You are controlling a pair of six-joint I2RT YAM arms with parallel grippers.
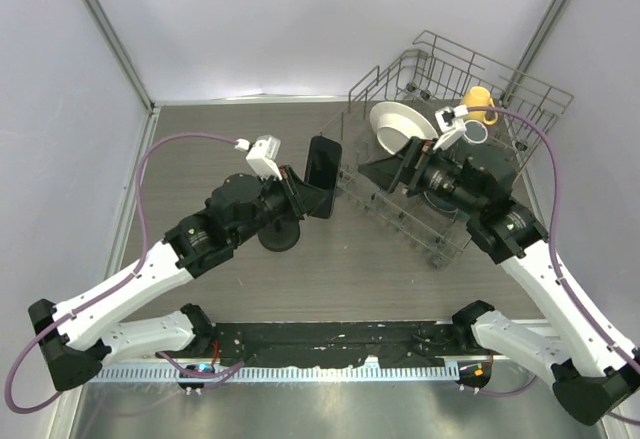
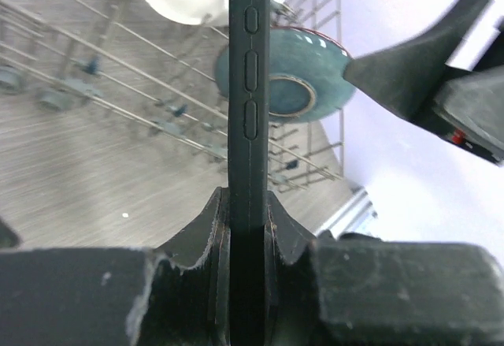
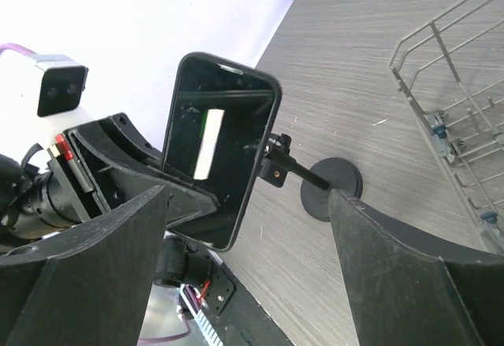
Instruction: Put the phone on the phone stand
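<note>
The left fingers (image 2: 197, 236) pinch the phone (image 1: 323, 175) by its two flat faces, holding it clear of the worktop (image 1: 200, 149) near the middle, just to the left of the dish rack (image 1: 452, 221). The right fingers (image 3: 409, 283) are spread wide and hold nothing; they hang in front of the rack, aimed at the phone.

The phone stand (image 3: 327, 188) has its round base on the worktop under the left wrist, closer to the near edge than the phone. From the right wrist view its forked top sits right at the phone's lower long edge. I cannot tell whether the two touch.

The phone seems to be carried on edge. Its long axis looks roughly level, running from the near edge towards the far edge, and its dark screen is turned towards the rack side. The edge with the buttons faces the left wrist camera.

The step in hand looks like handing the phone to the right fingers, with seating it in the fork still to come. To seat it well:
- Line the lower edge up with the fork.
- Come down slowly and straight.
- Let the back lean into the cradle.
- Loosen the pinch only once the stand carries the weight.

The stand looks light, so a sideways nudge could tip it.
</note>
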